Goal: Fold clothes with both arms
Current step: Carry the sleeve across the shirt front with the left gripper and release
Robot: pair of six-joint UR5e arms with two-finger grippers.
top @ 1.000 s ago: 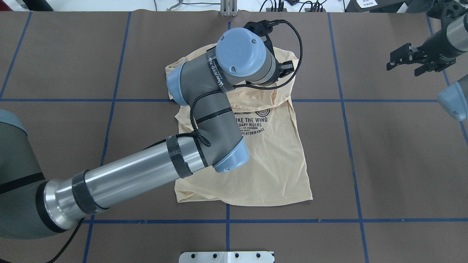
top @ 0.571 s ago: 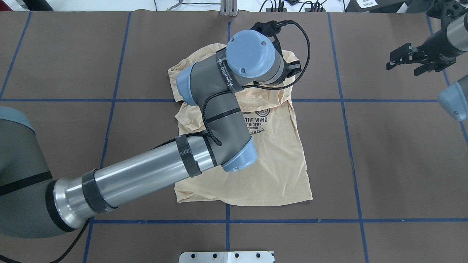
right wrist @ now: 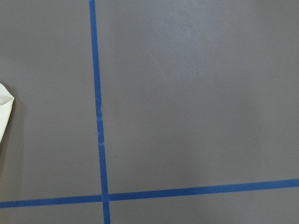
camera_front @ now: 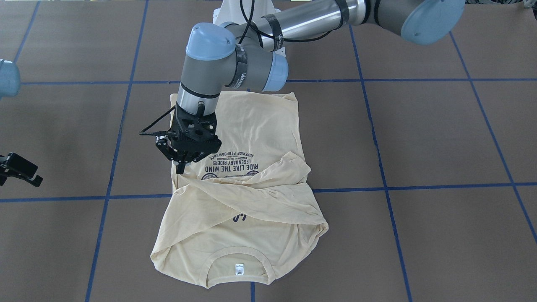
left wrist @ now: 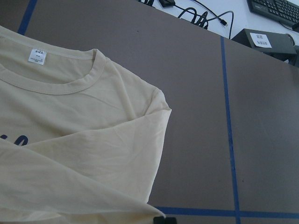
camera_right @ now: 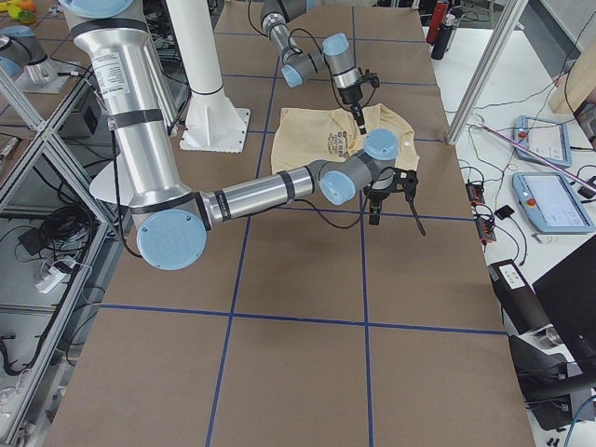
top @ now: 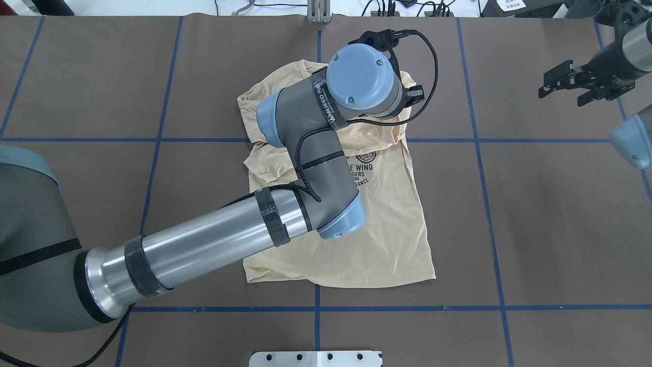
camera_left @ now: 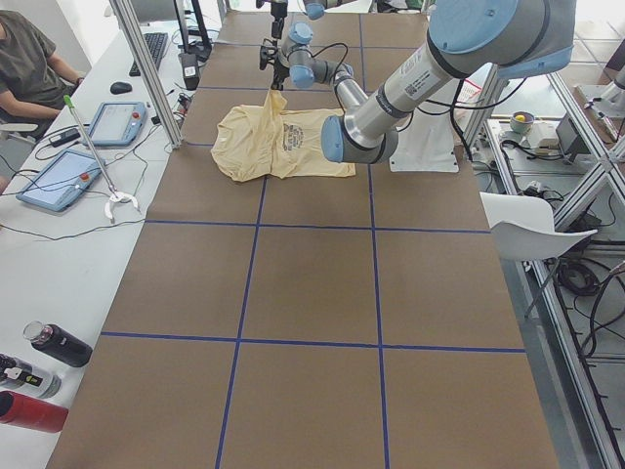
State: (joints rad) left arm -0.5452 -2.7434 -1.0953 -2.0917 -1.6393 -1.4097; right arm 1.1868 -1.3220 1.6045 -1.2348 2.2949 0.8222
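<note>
**Layout.** Pale yellow T-shirt (camera_front: 256, 121) laid print-up at the middle of the brown counter (camera_front: 419, 138), collar toward the operators' side, hem toward the robot's base. Long sleeves folded in across the chest, the upper sleeve (camera_front: 251, 197) running to the garment's edge on the robot's right. Left arm (camera_front: 209, 71) reaching over the shirt, left jaws pointing down and apparently pressed together on the end of that sleeve, beside the print. Right arm (top: 629, 51) well apart near the counter's end, right jaws spread and holding nothing, above bare counter and blue tape lines (right wrist: 96, 116).

**Probable faults from here.**
- (a) Slip: thin knit held by a small pinch, likely to pull free if drawn too fast or too far.
- (b) Drag: no second hold on the body, so likely to shift or wrinkle under a sideways pull, skewing the fold.
- (c) Double pick: if caught together with the layer beneath, likely to lift the chest panel as well.
- (d) Bulk: crossed sleeves bunched at mid-chest, likely to make any later fold lumpy.

**Legible writing.** Upside down in the front-facing view, in navy print (camera_front: 228, 161): "RIDE LIKE THE WIND", "LEGENDARY RIDERS", "SUPERIOR PERFORMANCE". Larger lettering nearer the collar mostly hidden under the sleeves. White neck label (camera_front: 239, 269) inside the collar, print too small to read. White lettering on the black strap (top: 330, 104) round the left wrist, not reliably readable.
</note>
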